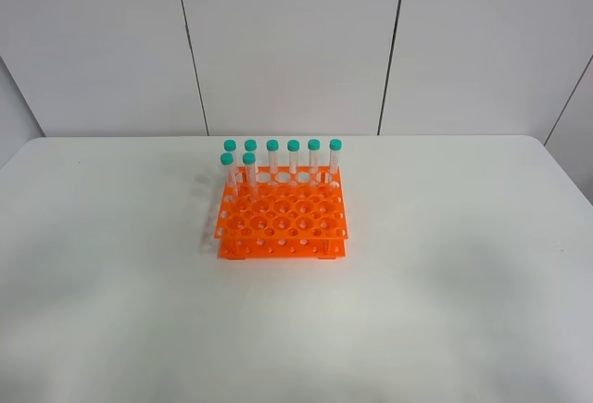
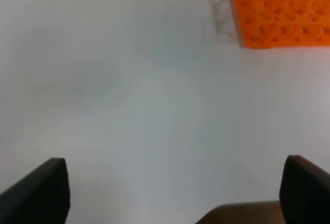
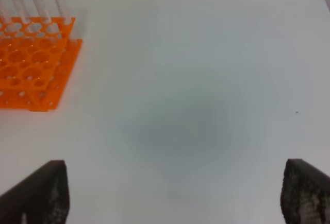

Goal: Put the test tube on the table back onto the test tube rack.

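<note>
Likely a lab: test tube rack (image 1: pixel 282 215), capped tubes (image 1: pixel 293 157).

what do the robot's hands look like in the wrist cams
Only fingertips show. The left hand has two smooth, dark, blocky fingers, with a brown part between them. The right hand has dark fingers that look rough and worn. No cables or markings visible.

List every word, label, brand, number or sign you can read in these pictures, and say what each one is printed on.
None can be read.
Bright orange square plastic rack: no legible marking.
Clear plastic tubes with teal-green screw caps: any print is too small to read.
Plain white tabletop: no text.
Grey wall panels: no text.
</note>
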Controlling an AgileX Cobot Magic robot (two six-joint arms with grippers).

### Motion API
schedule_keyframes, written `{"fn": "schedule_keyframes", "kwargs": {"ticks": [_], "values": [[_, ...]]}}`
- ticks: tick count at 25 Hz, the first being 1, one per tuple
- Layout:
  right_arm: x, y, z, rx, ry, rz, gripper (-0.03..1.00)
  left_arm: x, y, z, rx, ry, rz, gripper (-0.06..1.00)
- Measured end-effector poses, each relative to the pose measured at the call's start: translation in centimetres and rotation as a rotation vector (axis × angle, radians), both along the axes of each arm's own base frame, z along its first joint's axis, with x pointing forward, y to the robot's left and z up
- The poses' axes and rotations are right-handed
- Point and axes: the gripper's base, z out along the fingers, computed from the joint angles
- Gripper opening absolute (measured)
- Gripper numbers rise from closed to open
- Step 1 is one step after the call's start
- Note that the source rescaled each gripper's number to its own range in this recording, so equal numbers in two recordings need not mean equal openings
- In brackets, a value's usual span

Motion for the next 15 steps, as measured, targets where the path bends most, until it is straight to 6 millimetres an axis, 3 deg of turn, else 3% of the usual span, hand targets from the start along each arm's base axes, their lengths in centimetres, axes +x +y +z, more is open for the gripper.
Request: {"fn": "schedule_keyframes", "kwargs": {"ticks": [15], "values": [[0.00, 0.00, 0.00, 0.000, 0.000, 0.000, 0.86, -0.38, -0.25, -0.15, 0.003, -0.029, -0.038, 1.00]]}}
